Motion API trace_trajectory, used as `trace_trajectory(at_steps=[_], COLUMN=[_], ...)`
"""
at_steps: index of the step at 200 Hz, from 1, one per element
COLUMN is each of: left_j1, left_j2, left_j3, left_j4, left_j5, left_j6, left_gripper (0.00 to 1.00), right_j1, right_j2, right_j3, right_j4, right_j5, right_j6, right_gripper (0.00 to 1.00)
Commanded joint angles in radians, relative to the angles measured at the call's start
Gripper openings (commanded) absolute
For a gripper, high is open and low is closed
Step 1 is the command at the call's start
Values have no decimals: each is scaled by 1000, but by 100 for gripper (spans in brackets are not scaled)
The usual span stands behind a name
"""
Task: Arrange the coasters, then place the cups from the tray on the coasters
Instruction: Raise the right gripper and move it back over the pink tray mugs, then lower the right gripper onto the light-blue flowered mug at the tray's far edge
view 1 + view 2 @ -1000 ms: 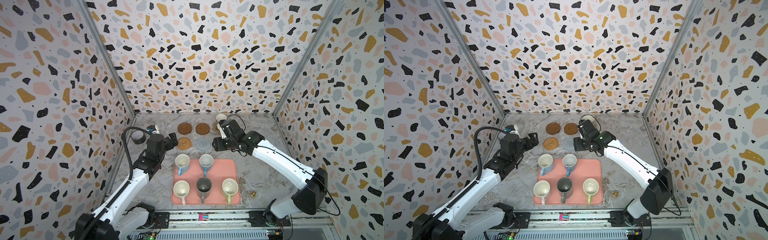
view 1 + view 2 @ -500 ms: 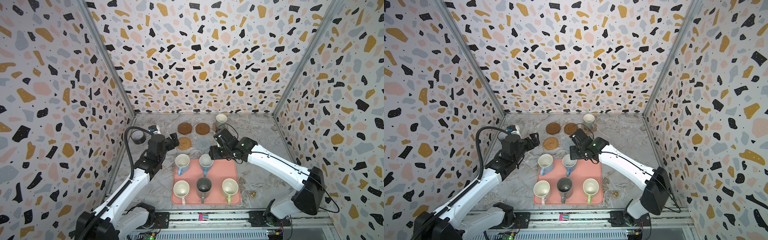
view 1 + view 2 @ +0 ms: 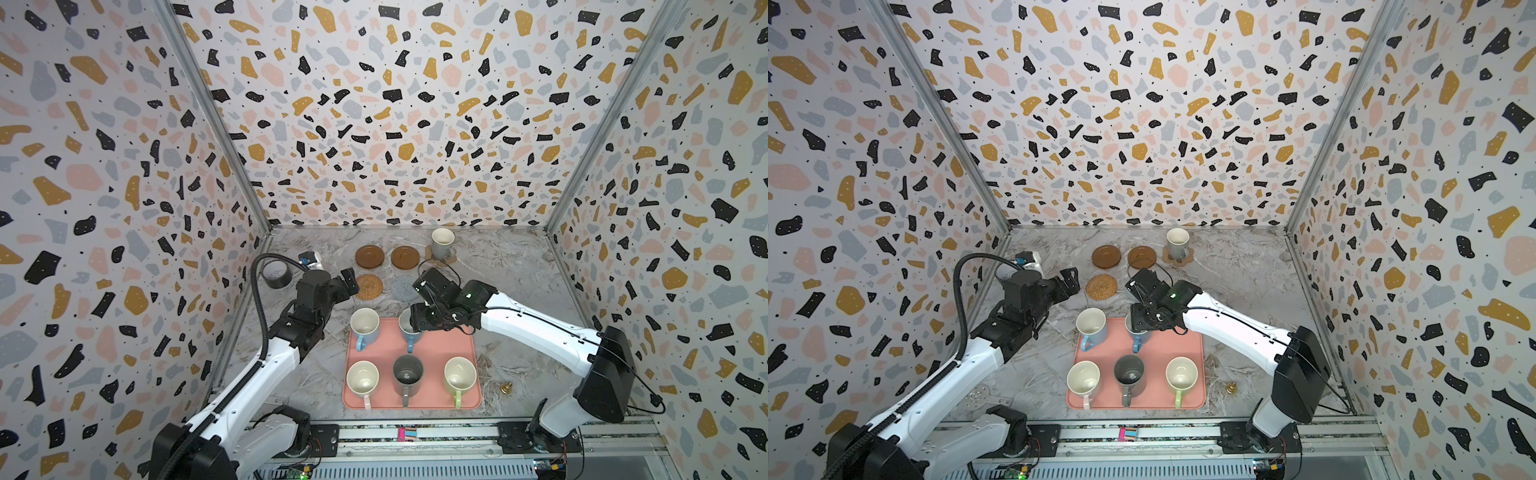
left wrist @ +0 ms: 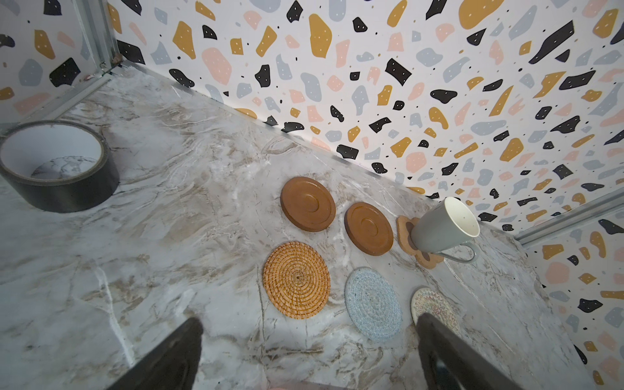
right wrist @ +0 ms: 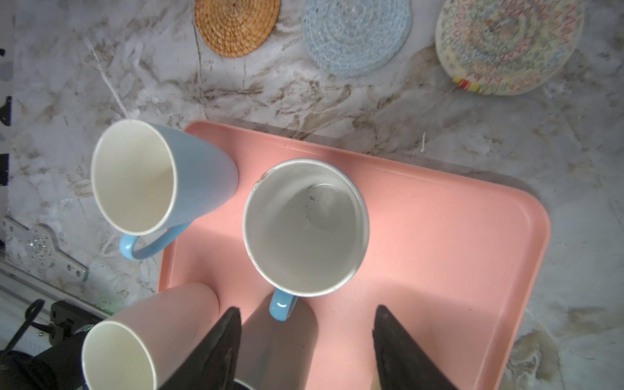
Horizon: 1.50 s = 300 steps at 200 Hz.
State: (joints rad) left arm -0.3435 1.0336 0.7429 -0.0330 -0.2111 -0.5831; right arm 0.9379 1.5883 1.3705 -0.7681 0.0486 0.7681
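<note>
Brings right gripper [image 5: 307, 312] back from grey-beige mug [image 3: 441, 243] over deeper blue mug [image 5: 305, 226], jaws parted, empty; descending risks knocking pale pink mug [image 5: 162, 324] beside one jaw. Keeps left gripper [image 4: 310, 320] wide open.

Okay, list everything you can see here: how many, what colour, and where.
tray: one, salmon pink, front centre
light blue mug: one, tray's back left corner
blue mug: one, tray's back middle
pink mug: one, tray's front left
dark grey mug: one, tray's front middle
green mug: one, tray's front right
wooden coasters: two, brown, back row
paw coaster: one, tan, back row, right
grey-beige mug: one, on paw coaster
rattan coaster: one, tan, second row, left
blue coaster: one, pale, second row, middle
cream coaster: one, patterned, second row, right
tape roll: one, dark grey, back left
brass object: one, small, right of tray
left end effector: black, open, beside rattan coaster
right end effector: black, open, over blue mug
</note>
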Motion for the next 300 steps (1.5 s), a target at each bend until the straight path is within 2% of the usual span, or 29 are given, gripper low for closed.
trace_trajectory(at_steps=[1,46,90,164,202,261,300], left_j1=[-5,-6,-6,-6,-6,-6,-6], left_j2=[-38,-78,-52,-55,-30,-29,-18], left_j3=[-18,-50,-40,-16,-13,-22,-2], left_j4=[-12,-25,-17,-3,13,16,2], left_j5=[-12,-18,-7,-16,-1,18,15], left_j6=[19,9,6,50,51,42,67], left_gripper=[99,99,100,99,100,99,99], right_j1=[21,40,53,101,113,113,98], right_j2=[5,17,33,86,107,151,152], right_j3=[35,27,6,-26,-47,-33,-40], right_j4=[-67,-73,-16,22,34,-26,-25], right_j5=[2,-3,-48,-23,14,155,168], right_j6=[38,54,61,98,128,117,102], right_gripper=[64,64,64,65,65,63,62])
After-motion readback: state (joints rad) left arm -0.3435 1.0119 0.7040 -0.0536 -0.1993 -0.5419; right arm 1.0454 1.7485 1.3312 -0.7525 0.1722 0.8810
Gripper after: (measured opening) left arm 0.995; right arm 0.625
